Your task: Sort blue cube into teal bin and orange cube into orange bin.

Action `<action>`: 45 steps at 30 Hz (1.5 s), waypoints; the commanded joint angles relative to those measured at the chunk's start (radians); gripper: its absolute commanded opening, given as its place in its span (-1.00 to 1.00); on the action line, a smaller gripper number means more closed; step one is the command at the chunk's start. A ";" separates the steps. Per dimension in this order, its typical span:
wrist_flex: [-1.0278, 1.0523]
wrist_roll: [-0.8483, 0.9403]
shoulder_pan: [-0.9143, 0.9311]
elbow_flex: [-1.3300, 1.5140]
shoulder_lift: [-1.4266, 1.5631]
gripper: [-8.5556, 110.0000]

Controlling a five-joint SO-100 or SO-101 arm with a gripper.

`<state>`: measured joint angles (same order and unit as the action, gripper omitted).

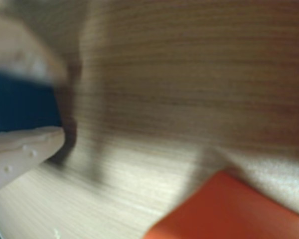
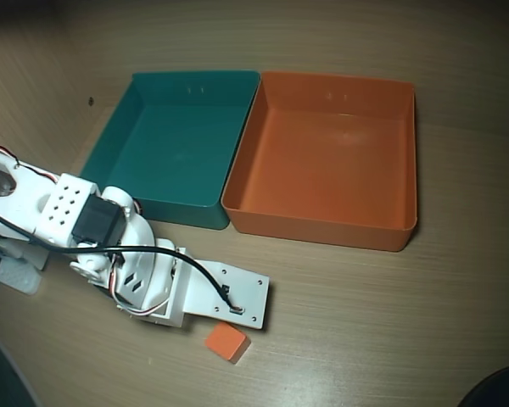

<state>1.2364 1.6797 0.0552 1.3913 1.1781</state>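
In the wrist view my gripper (image 1: 61, 103) is shut on the blue cube (image 1: 20, 102), which sits between the upper finger (image 1: 25, 52) and the lower finger (image 1: 20, 149) at the left edge. The orange cube (image 1: 229, 211) lies on the wood at the bottom right, close by. In the overhead view the orange cube (image 2: 226, 342) rests just below the white wrist plate (image 2: 225, 292), which hides the fingers and the blue cube. Both the teal bin (image 2: 178, 212) and the orange bin (image 2: 322, 229) stand side by side beyond the arm, with nothing in them.
The arm's body (image 2: 68, 220) stretches from the left edge across the lower left of the wooden table (image 2: 390, 322). A dark object (image 2: 500, 390) shows at the bottom right corner.
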 commanded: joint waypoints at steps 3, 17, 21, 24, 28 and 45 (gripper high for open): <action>-0.018 0.012 0.005 -0.063 0.037 -0.31; 0.000 0.244 0.057 -0.193 0.048 -0.11; 0.017 0.330 0.084 -0.190 0.077 -0.11; 0.110 0.388 0.101 -0.190 0.118 -0.11; 0.250 0.459 0.118 -0.190 0.193 -0.11; 0.322 0.569 0.130 -0.193 0.160 -0.11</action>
<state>1.5509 2.2396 0.1810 1.2548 1.3254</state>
